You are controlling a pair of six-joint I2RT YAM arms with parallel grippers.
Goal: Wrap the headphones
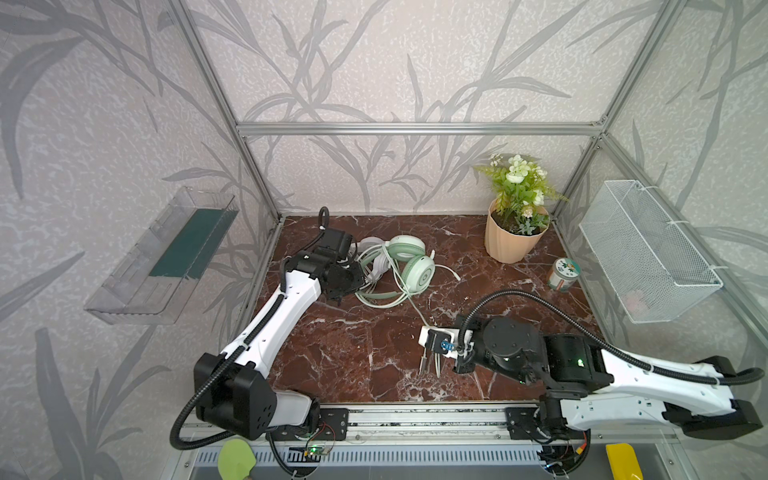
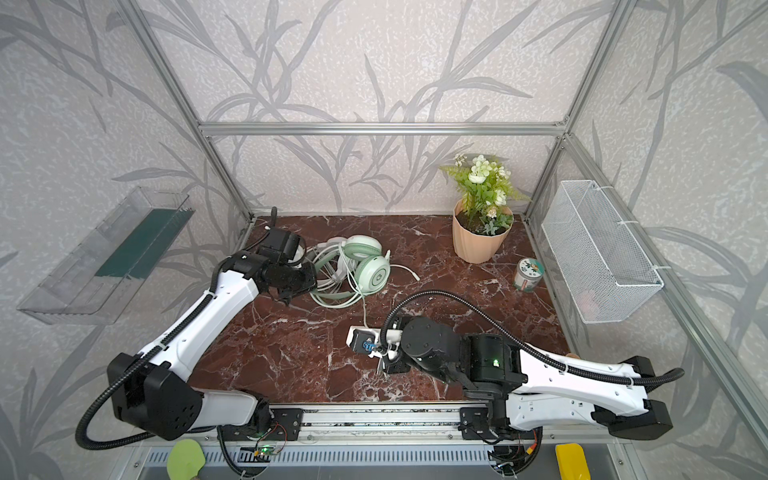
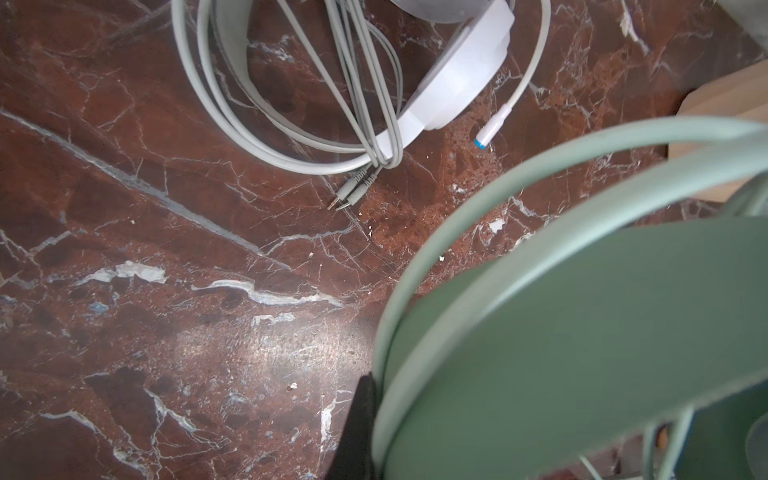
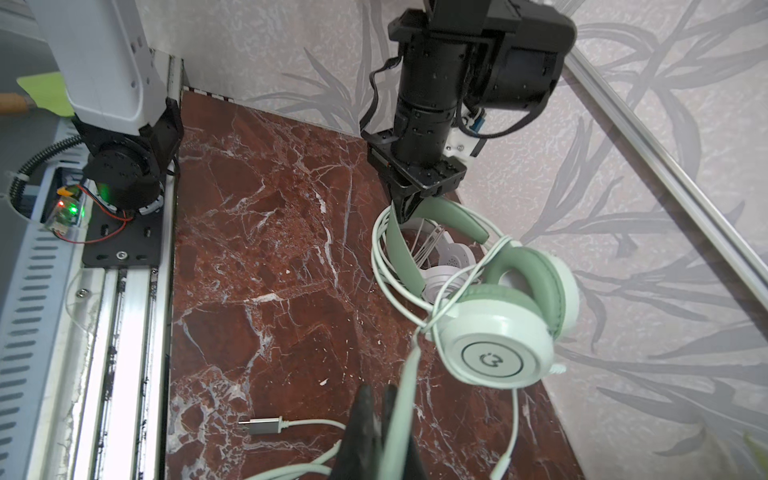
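Observation:
The pale mint green headphones (image 1: 417,268) lie over the white headphones (image 1: 376,259) at the back left of the marble table in both top views. My left gripper (image 4: 405,214) is shut on the mint headband (image 3: 582,332), pinching its top; only one dark finger (image 3: 357,419) shows in the left wrist view. The mint cable (image 4: 409,374) runs taut from the earcup (image 4: 494,353) to my right gripper (image 4: 376,392), which is shut on it mid-table (image 1: 431,327). A USB plug (image 4: 262,426) lies on the table. The white headset's cable (image 3: 291,137) is coiled beside its earcup (image 3: 465,70).
A peach pot with flowers (image 1: 515,237) and a small jar (image 1: 562,275) stand at the back right. A white wire basket (image 1: 648,253) hangs on the right wall and a clear tray (image 1: 162,257) on the left wall. The metal rail (image 1: 415,419) borders the front edge.

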